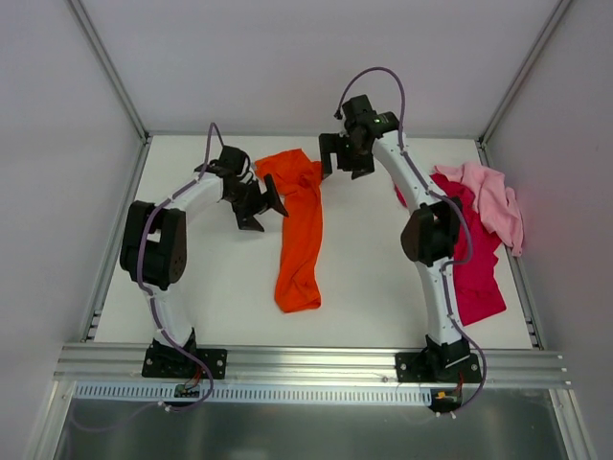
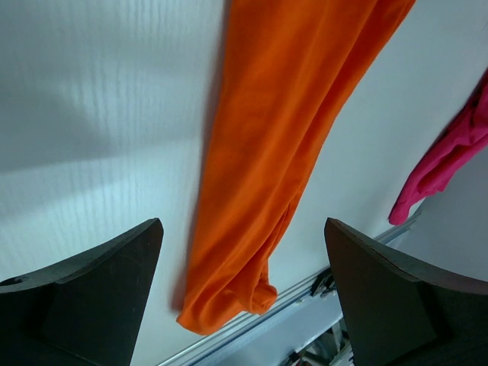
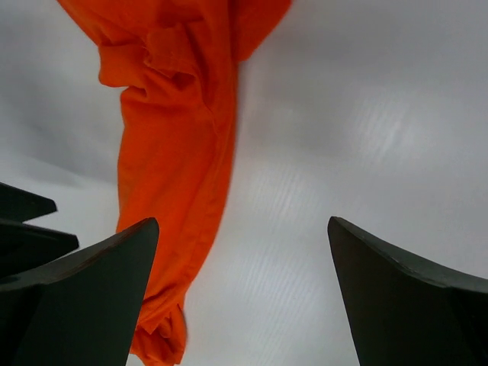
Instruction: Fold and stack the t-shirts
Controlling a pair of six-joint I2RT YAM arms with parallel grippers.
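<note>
Orange shirt (image 1: 300, 235), lt pink shirt (image 1: 493, 196), magenta-red shirt (image 1: 479, 273): all plain. Table (image 1: 374, 278) plain white.

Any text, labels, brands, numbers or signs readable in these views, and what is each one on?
None can be read.
The orange shirt, pink shirt and red shirt are plain, with no print or tag showing.
The table shows no label in any view.
The small fittings under the arm bases are too small to tell whether they bear markings.
</note>
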